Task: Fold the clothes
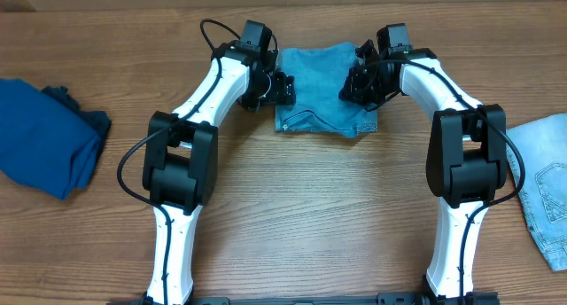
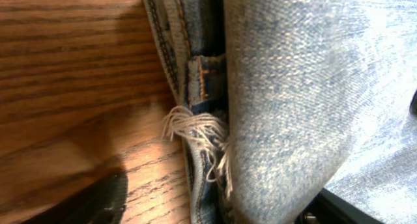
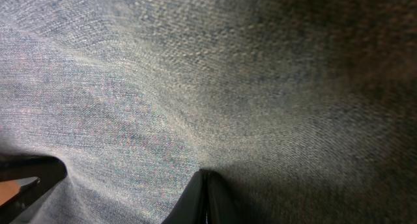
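Wooden table (image 1: 310, 207) fills your view, with folded jeans (image 1: 323, 83) lying at its far centre. Well left of the jeans sits a dark blue garment (image 1: 44, 132). Your left gripper (image 1: 282, 88) is at the jeans' left edge, jaws spread wide and holding nothing, a frayed hem (image 2: 195, 129) between them. Your right gripper (image 1: 353, 85), on the jeans' right side, is clamped shut, pinching the denim. Well right of the jeans lies pale denim (image 1: 545, 181).

Jeans (image 1: 323, 88) on table (image 1: 292, 216) centre, garment (image 1: 44, 136) left, perhaps another pair (image 1: 545, 181) right.
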`<action>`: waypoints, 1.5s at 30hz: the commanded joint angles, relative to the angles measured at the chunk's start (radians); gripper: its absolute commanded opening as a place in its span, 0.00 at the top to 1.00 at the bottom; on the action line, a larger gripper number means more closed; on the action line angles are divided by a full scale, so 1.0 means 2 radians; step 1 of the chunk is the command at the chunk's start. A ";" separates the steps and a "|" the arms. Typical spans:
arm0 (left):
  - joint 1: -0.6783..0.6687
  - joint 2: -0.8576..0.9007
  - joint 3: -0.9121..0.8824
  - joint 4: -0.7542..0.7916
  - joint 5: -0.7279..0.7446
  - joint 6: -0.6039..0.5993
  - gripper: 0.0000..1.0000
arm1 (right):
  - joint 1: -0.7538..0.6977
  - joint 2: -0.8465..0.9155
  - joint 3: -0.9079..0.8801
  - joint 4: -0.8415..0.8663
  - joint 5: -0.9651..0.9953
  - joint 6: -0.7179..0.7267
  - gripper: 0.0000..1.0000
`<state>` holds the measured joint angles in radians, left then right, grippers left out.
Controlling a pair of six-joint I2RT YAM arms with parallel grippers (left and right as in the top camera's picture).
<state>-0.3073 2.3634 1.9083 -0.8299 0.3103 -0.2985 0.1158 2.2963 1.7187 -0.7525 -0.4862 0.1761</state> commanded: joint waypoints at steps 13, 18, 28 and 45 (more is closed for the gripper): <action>0.055 0.021 -0.008 0.057 0.187 0.053 0.04 | -0.003 0.021 -0.003 -0.014 0.029 -0.008 0.96; 0.055 0.068 -0.008 0.050 0.222 0.032 0.05 | -0.003 0.021 -0.003 -0.014 0.029 -0.008 0.96; 0.050 0.075 -0.009 0.049 0.168 -0.083 0.07 | -0.003 0.021 -0.003 -0.013 0.029 -0.008 0.96; 0.029 0.076 -0.009 0.104 0.183 -0.051 0.26 | -0.003 0.021 -0.003 -0.011 0.029 -0.008 0.96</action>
<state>-0.2302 2.4409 1.9205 -0.6189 0.7166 -0.4423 0.1158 2.2963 1.7203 -0.7593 -0.4831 0.1673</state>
